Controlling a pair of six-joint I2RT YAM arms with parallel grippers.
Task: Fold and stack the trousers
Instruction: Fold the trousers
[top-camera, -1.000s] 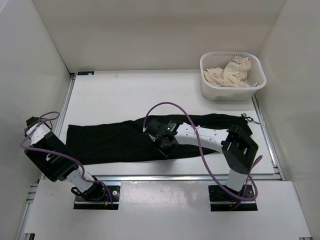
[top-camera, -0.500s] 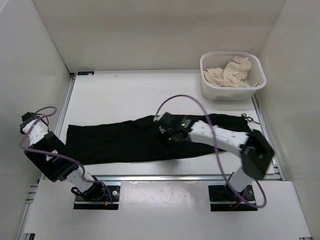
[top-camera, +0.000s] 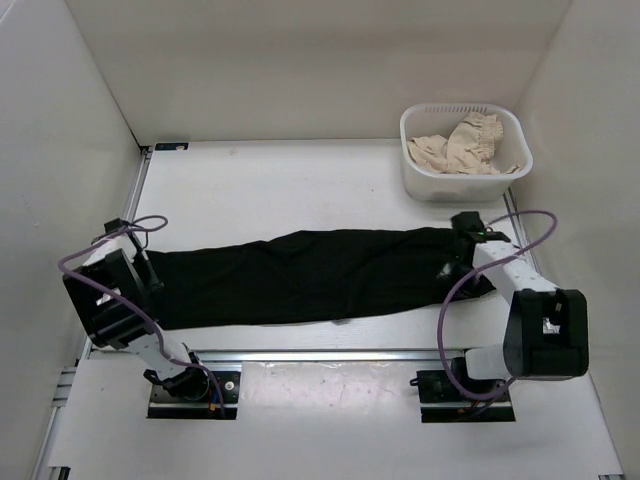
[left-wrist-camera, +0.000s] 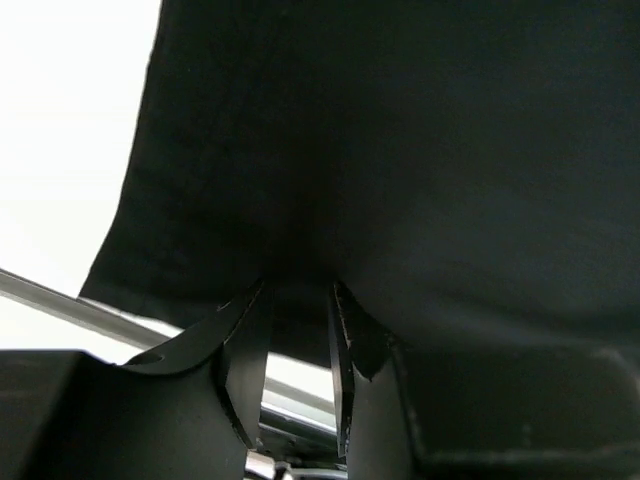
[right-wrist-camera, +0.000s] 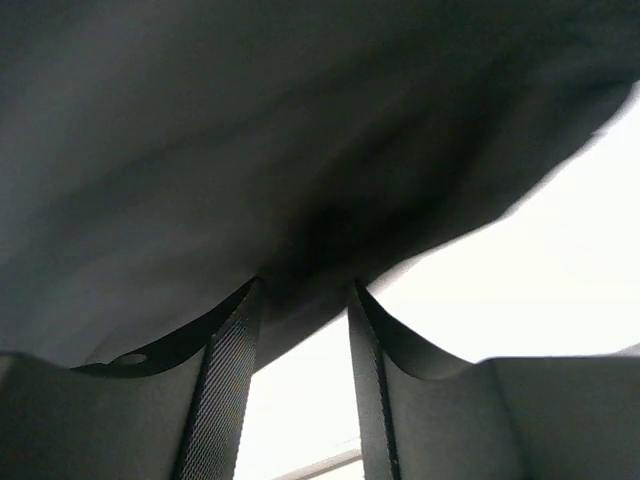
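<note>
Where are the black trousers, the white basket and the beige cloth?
black trousers (top-camera: 300, 280), overhead view, mid-leg fabric.
white basket (top-camera: 460, 187), overhead view, front wall.
beige cloth (top-camera: 462, 145), overhead view, its middle.

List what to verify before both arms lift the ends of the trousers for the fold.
1. Placement of left pincer at the left end of the trousers: ok, fabric sits at its fingertips.
2. Placement of right pincer at the right end: ok, fabric sits at its fingertips.
3. Both grips clamped firmly: cannot tell.
4. Trousers stretched lengthwise on the table: ok, slightly wrinkled.
5. The basket with the beige cloth stands apart from the trousers: ok, in the far right corner.
</note>
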